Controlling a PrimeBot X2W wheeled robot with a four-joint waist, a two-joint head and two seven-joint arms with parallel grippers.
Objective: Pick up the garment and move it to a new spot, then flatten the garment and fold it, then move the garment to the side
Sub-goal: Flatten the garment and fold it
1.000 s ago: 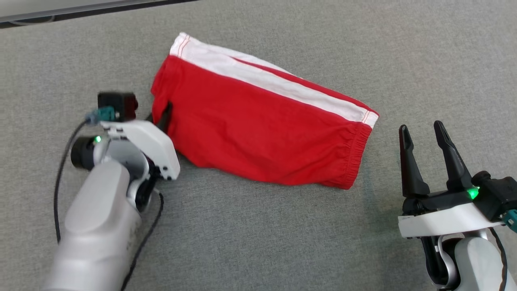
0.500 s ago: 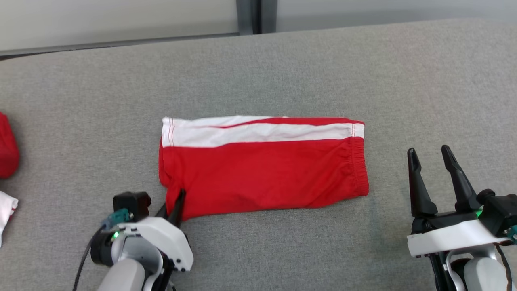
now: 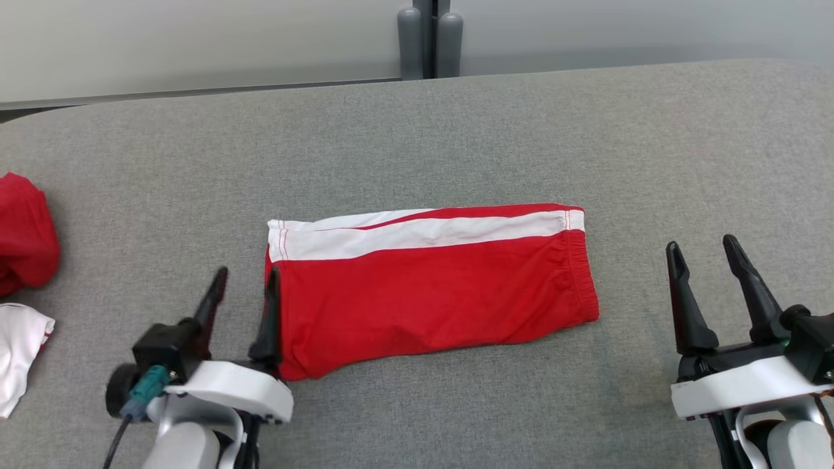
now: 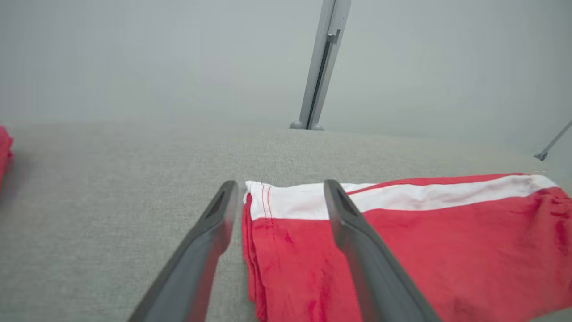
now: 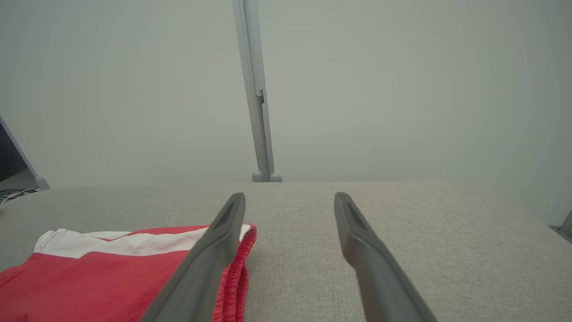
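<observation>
The garment (image 3: 430, 286), a folded pair of red fabric shorts with a white band along the far edge and a gathered waistband at its right end, lies flat near the middle of the grey fabric-covered tabletop (image 3: 456, 130), its long side running left to right.

The left end effector (image 3: 247, 273) stands open at the garment's left end, its two long dark fingers spread apart and gripping nothing. In the left wrist view the left end effector (image 4: 280, 185) straddles the stacked, folded left edge of the garment (image 4: 447, 250): one finger is over bare tabletop, the other over the red cloth. The finger over bare tabletop does not touch the fabric; whether the other one does cannot be told.

The right end effector (image 3: 700, 244) is also open and empty, fingers pointing away from the robot, just beyond the waistband end and apart from it. In the right wrist view the right end effector (image 5: 289, 197) has bare tabletop between its fingers, with the garment (image 5: 89, 277) off to the left of them.

Farther out, at the tabletop's left edge, sit a crumpled red cloth (image 3: 23, 241) and, nearer the robot, a white cloth (image 3: 19, 352), both well apart from the garment. Behind the tabletop's far edge a grey upright post (image 3: 430, 42) rises against a pale wall (image 3: 195, 45).
</observation>
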